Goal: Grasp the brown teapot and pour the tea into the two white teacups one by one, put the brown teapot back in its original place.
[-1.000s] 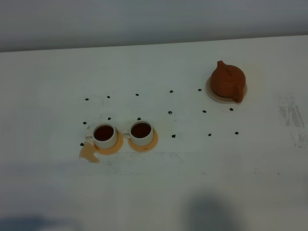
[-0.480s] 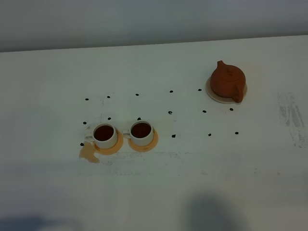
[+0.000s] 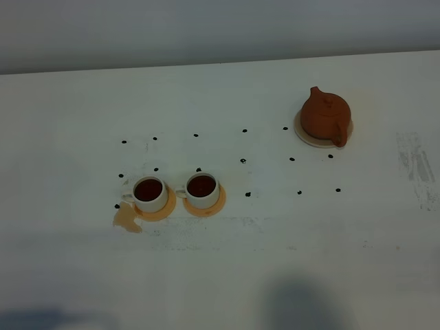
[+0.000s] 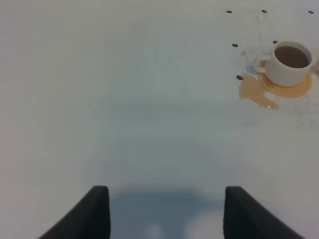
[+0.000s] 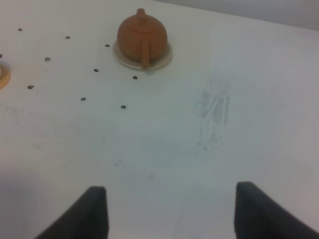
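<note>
As seen from the high camera, with both arms outside that frame:
Teapot: brown teapot [image 3: 324, 117] sits upright with lid on, upper right of the frame, handle toward the camera, spout pointing away.
Saucer: pale saucer [image 3: 304, 136] lies under the teapot, its rim showing around the base.
Cups: left cup [image 3: 149, 193] and right cup [image 3: 202, 189] stand side by side, lower left of centre, close but apart; both hold dark tea.
Coasters: orange coasters [image 3: 206, 207] lie one under each cup.
Spill: tan puddle [image 3: 128, 220] on the table [image 3: 220, 275], touching the left coaster's lower-left edge.
Marks: small black dots [image 3: 243, 161] in rows between cups and teapot.
Left claw: left gripper [image 4: 164, 211] has fingers spread wide over bare table, holding nothing; one cup in the upper right of its view.
Right claw: right gripper [image 5: 170, 211] has fingers spread wide, holding nothing, well apart from the teapot at the top of its view.
</note>
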`<action>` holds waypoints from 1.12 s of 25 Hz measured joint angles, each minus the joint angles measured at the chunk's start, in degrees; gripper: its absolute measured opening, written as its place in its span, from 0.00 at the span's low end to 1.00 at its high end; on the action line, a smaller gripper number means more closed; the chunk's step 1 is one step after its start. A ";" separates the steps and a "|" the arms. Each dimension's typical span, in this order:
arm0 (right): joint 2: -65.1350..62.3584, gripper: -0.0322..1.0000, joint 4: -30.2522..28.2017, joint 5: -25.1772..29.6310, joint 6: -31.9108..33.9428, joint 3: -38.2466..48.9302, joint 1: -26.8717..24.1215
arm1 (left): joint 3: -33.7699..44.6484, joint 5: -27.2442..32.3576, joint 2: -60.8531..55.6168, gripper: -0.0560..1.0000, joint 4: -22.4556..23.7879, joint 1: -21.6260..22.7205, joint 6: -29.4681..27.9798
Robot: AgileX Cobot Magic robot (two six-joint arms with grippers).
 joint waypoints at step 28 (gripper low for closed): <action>0.00 0.56 0.00 0.13 -0.06 0.00 0.00 | 0.00 0.00 0.00 0.53 0.00 0.00 0.00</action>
